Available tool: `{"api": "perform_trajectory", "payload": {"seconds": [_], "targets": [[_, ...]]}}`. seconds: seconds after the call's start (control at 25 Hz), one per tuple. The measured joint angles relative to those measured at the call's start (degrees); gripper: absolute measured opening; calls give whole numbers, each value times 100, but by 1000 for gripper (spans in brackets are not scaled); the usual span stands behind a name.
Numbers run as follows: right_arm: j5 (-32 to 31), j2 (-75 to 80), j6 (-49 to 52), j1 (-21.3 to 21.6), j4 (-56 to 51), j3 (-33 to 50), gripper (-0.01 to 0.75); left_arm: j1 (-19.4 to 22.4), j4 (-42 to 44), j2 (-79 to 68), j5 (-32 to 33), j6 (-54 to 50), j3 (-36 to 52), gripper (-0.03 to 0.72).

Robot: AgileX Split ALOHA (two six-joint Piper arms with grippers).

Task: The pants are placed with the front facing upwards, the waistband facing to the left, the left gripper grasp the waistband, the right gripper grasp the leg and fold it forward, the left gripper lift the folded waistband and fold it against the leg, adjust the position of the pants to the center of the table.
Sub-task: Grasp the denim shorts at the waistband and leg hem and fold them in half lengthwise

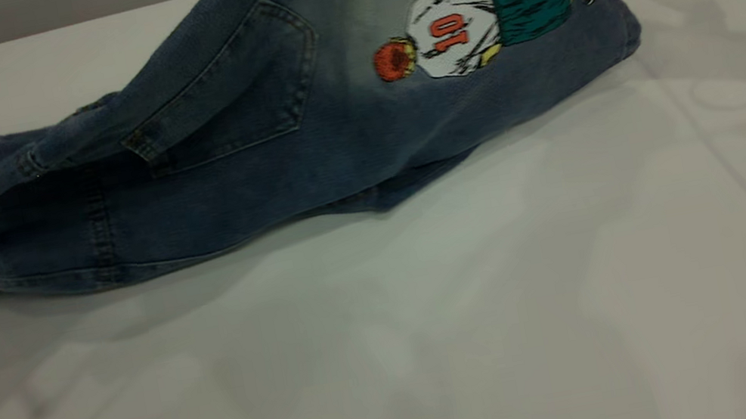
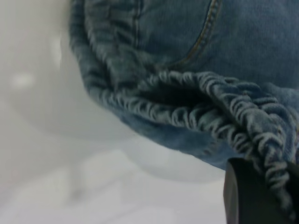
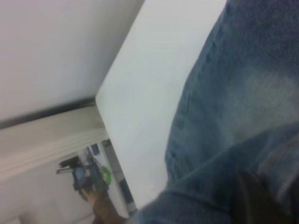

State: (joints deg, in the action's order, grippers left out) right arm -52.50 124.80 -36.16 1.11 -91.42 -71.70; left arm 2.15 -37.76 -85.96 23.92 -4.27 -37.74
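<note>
Across the upper half of the exterior frame, the pants (image 1: pixel 197 171) hang partly lifted off the table (image 1: pixel 444 350), number 10 print (image 1: pixel 449 31) at upper right. Left gripper (image 2: pixel 254 196) pinches the waistband (image 2: pixel 224 112) at the left edge. Right gripper (image 3: pixel 254 196) clamps the leg (image 3: pixel 243 102) at top right.

Exterior view: low, close, facing across the table (image 1: pixel 439 321) at the pants (image 1: pixel 298 130). Left wrist view: hard against the waistband (image 2: pixel 210 107) (one dark finger (image 2: pixel 252 196) in shot). Right wrist view: close on the leg (image 3: pixel 243 93) and table edge. All share denim and tabletop.
</note>
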Motion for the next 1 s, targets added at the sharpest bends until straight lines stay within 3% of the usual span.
{"api": "perform_trajectory", "payload": {"seconds": [1.0], "targets": [[357, 317, -181, -157, 161, -83, 12, 0, -44, -280, -1265, -2261, 0, 137]]}}
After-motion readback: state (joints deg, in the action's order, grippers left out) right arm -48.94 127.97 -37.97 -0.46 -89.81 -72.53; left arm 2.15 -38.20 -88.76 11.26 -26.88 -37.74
